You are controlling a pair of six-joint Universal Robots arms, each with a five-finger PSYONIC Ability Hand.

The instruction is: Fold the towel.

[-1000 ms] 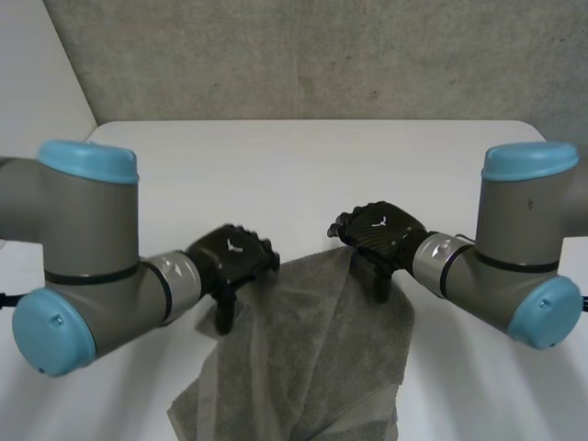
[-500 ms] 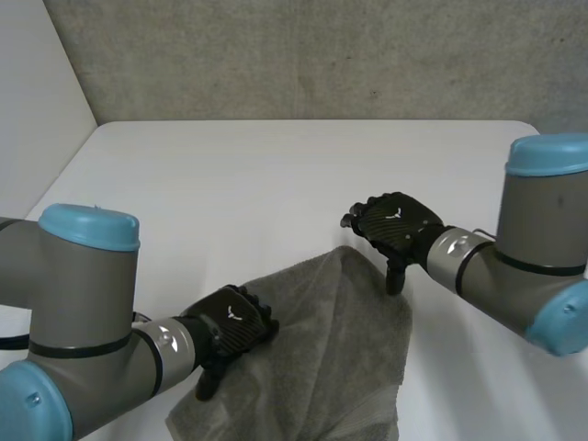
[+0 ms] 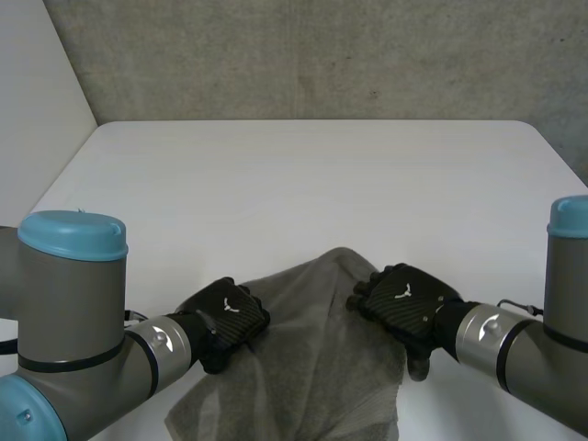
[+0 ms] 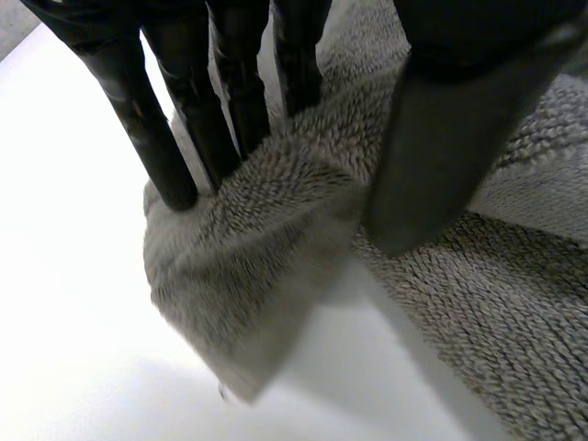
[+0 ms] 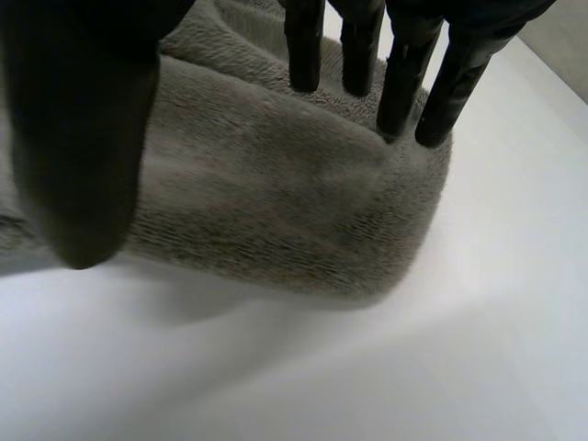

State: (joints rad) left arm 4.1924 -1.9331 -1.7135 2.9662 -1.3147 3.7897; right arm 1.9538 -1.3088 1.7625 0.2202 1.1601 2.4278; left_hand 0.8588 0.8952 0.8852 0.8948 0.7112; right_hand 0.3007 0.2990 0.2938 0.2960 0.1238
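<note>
A grey towel (image 3: 312, 367) lies rumpled near the table's front edge. My left hand (image 3: 225, 317) sits on its left edge. In the left wrist view the fingers (image 4: 138, 101) dig into a folded corner of the towel (image 4: 248, 276), and the thumb (image 4: 441, 138) closes on the other side of a raised ridge of cloth. My right hand (image 3: 404, 308) rests on the towel's right edge. There its straight fingers (image 5: 404, 73) touch the rounded fold of the towel (image 5: 266, 193), while the thumb (image 5: 83, 138) hangs apart from them.
The white table (image 3: 303, 184) stretches bare behind the towel to a grey wall. Both forearms reach in low from the front corners.
Both hands have come down and toward the front edge onto the towel's sides. The left hand's fingers and thumb have closed in on the cloth.
</note>
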